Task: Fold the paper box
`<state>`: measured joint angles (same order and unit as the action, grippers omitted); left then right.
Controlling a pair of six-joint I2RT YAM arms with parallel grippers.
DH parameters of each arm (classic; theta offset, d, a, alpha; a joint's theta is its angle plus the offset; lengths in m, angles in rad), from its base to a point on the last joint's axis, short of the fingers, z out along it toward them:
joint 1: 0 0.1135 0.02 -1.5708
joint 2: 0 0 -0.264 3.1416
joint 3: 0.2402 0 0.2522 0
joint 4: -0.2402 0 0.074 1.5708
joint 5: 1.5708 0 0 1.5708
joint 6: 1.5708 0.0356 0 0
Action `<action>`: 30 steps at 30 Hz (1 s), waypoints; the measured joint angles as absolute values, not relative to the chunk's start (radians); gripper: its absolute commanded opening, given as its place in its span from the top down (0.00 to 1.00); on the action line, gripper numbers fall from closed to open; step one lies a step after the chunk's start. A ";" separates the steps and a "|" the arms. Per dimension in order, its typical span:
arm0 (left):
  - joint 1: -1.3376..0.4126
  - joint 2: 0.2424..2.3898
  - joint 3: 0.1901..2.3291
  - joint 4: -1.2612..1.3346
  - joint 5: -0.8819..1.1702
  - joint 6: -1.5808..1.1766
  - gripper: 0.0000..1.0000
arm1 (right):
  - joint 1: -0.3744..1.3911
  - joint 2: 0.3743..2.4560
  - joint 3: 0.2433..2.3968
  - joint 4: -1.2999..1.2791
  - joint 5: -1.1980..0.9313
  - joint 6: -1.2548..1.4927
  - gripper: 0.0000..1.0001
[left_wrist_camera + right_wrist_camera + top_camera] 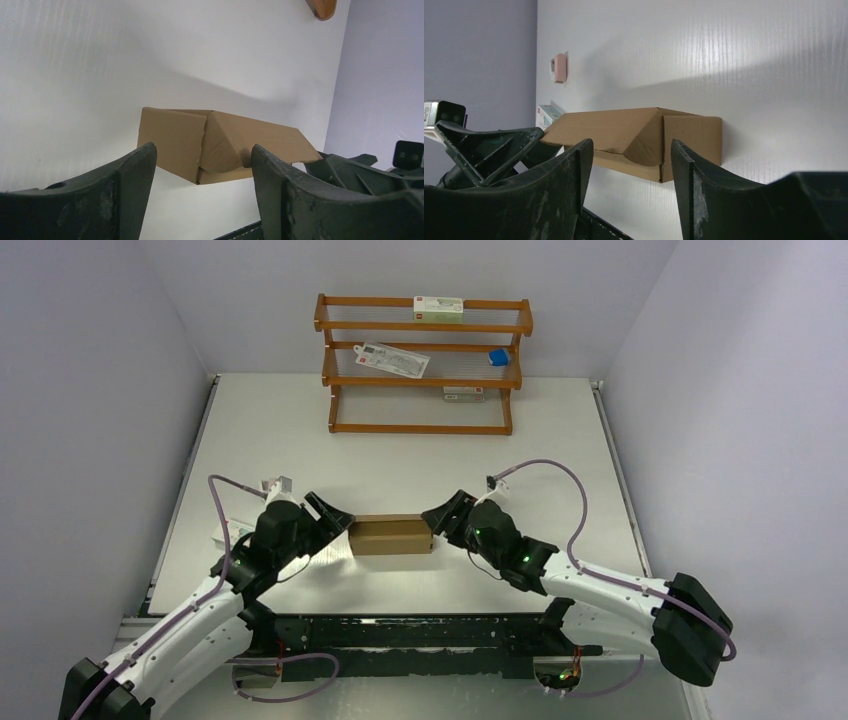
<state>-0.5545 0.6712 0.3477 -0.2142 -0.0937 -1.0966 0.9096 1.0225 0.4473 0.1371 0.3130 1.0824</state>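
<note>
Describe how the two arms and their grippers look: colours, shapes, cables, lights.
Both the left arm and right arm have white links with bulky black joints. A lilac cable loops from each toward its wrist. The left gripper and right gripper are black, with two broad, curved, scuffed fingers. Small green lights glow on the right arm.

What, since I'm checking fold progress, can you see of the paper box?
The paper box is plain brown unprinted cardboard, already formed into a small shallow rectangular box. It lies flat on the white table. Each end shows a flap folded in with a slanted crease; the lid still stands open. The open left tool and right tool flank its ends; contact is unclear.
</note>
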 measured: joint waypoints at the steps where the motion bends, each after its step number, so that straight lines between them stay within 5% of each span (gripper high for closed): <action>1: -0.554 0.671 0.342 -0.208 -0.089 -1.098 0.28 | 0.909 1.028 0.438 0.147 0.310 1.087 0.42; 18: -0.554 0.647 0.254 -0.118 -0.031 -1.114 0.42 | 0.909 1.036 0.287 0.356 0.237 1.114 0.57; 30: -0.554 0.664 0.249 -0.096 -0.029 -1.071 0.46 | 0.820 1.012 0.261 0.387 0.151 1.046 0.47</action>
